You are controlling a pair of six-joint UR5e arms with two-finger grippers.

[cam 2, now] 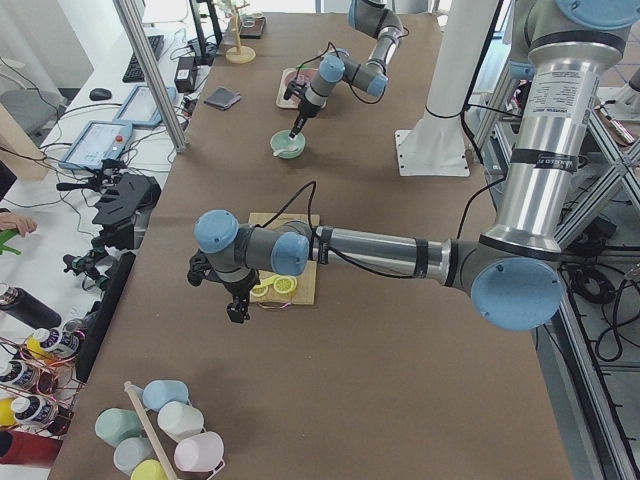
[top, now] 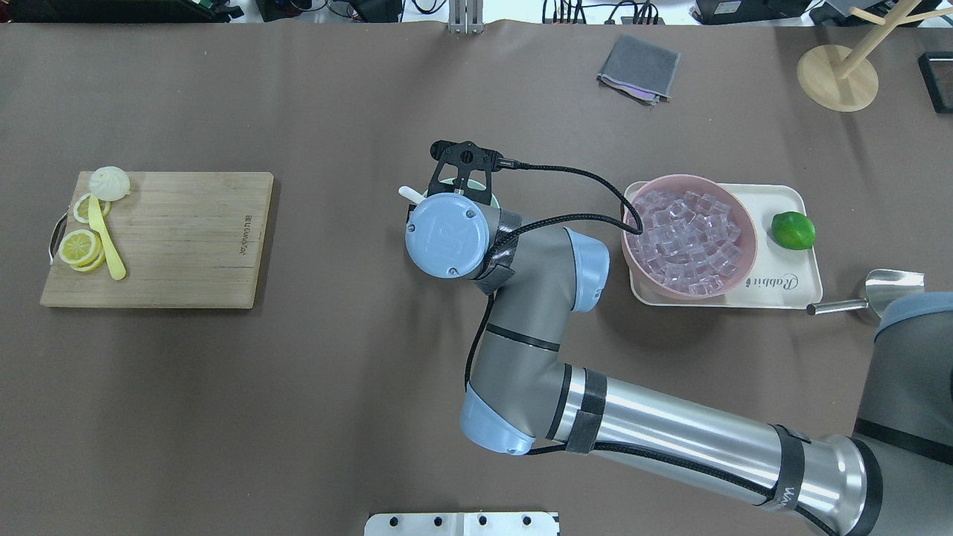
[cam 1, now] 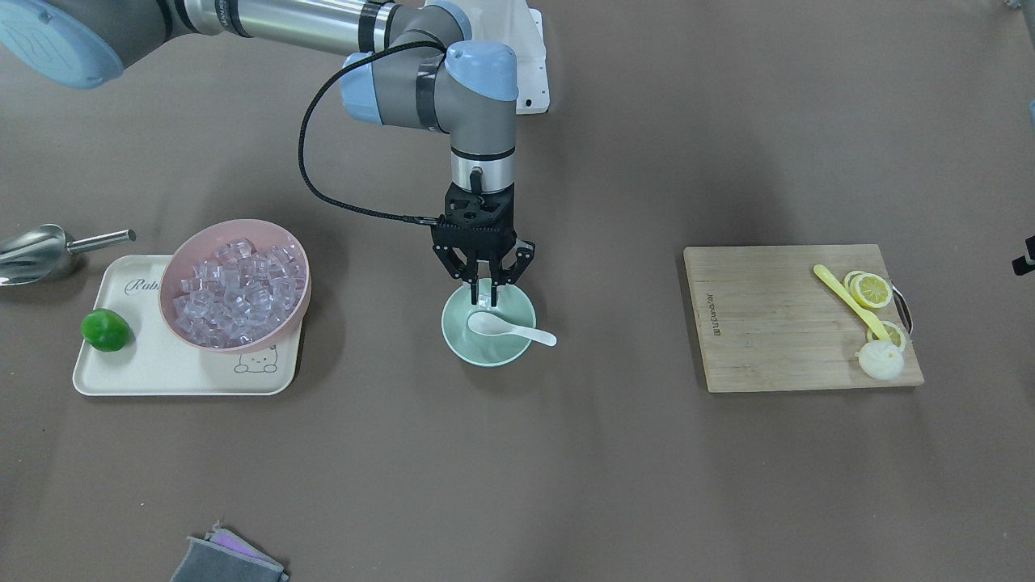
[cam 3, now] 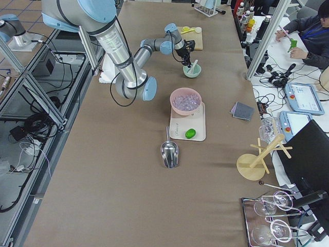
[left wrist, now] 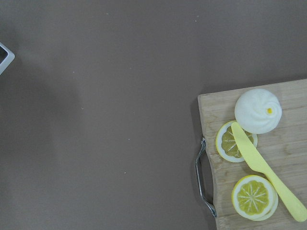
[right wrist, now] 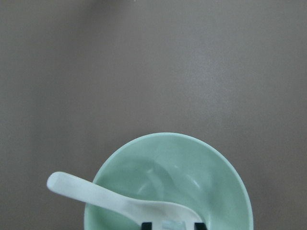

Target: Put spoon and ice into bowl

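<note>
Mint bowl (cam 1: 503, 352) holds spoon (cam 1: 495, 325); R claw (cam 1: 483, 293) pinches ice (cam 1: 483, 301) over it; pink bowl (cam 1: 242, 223) heaped w/ cubes (cam 1: 238, 287).

light: bright, even, from above | shadows: soft, faint | focus: sharp, side views perhaps distorted

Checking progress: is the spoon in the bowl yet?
The spoon is in: scoop inside the bowl, handle over the rim.
</note>
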